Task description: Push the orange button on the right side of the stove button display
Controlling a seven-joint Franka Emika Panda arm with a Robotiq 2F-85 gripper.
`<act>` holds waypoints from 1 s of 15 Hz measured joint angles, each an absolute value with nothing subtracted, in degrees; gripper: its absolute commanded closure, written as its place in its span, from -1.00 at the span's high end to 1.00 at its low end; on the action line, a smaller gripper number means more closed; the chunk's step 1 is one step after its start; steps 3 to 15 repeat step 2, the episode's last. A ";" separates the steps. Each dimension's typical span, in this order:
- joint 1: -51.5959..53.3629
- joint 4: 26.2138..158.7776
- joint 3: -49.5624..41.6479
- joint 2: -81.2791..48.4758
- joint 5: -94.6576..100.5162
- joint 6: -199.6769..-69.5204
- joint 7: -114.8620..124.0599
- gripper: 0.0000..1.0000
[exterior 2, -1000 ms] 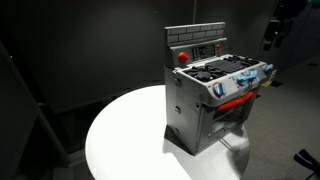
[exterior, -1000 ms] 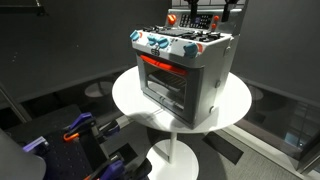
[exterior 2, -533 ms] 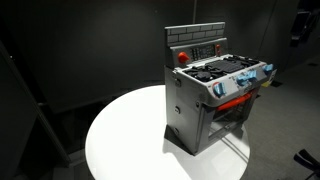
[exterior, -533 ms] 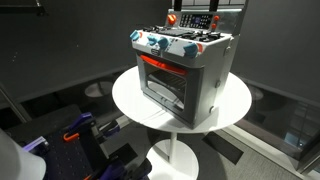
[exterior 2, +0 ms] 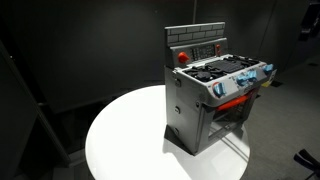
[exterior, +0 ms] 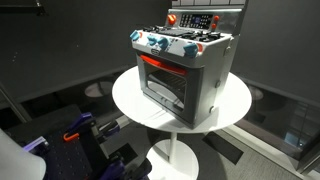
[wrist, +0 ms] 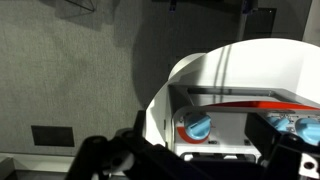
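Note:
A grey toy stove (exterior: pixel 185 65) stands on a round white table (exterior: pixel 130 100); it also shows in an exterior view (exterior 2: pixel 210 100). Its back panel carries the button display (exterior: pixel 196 20) with an orange-red button (exterior: pixel 171 19) at one end, seen too in an exterior view (exterior 2: pixel 182 57). An orange button at the display's right end can be made out. My gripper (wrist: pixel 195 165) looks down from high above, its dark fingers wide apart and empty. Between them the wrist view shows a blue knob (wrist: pixel 197 126) on the stove front. Only a dark bit of the arm (exterior 2: pixel 312 20) shows at a frame edge.
Blue knobs (exterior: pixel 160 44) line the stove's front edge above the red oven handle (exterior: pixel 160 62). Blue and orange gear (exterior: pixel 80 130) sits on a dark stand beside the table. A grey carpeted wall or floor (wrist: pixel 70 70) with a dark carpet tile (wrist: pixel 50 135) lies beyond the table.
The gripper has moved up and away from the stove's back panel, leaving one exterior view entirely and sliding to the edge of the other. The stove has not moved.

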State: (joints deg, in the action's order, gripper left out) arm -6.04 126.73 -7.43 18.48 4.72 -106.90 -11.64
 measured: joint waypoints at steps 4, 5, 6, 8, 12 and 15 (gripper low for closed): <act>-6.00 126.74 -7.43 18.30 4.72 -106.90 -11.64 1.00; -6.00 126.74 -7.43 18.30 4.72 -106.90 -11.64 1.00; -6.00 126.74 -7.43 18.30 4.72 -106.90 -11.64 1.00; -6.00 126.74 -7.43 18.30 4.72 -106.90 -11.64 1.00; -6.00 126.74 -7.43 18.30 4.72 -106.90 -11.64 1.00; -6.00 126.74 -7.43 18.30 4.72 -106.90 -11.64 1.00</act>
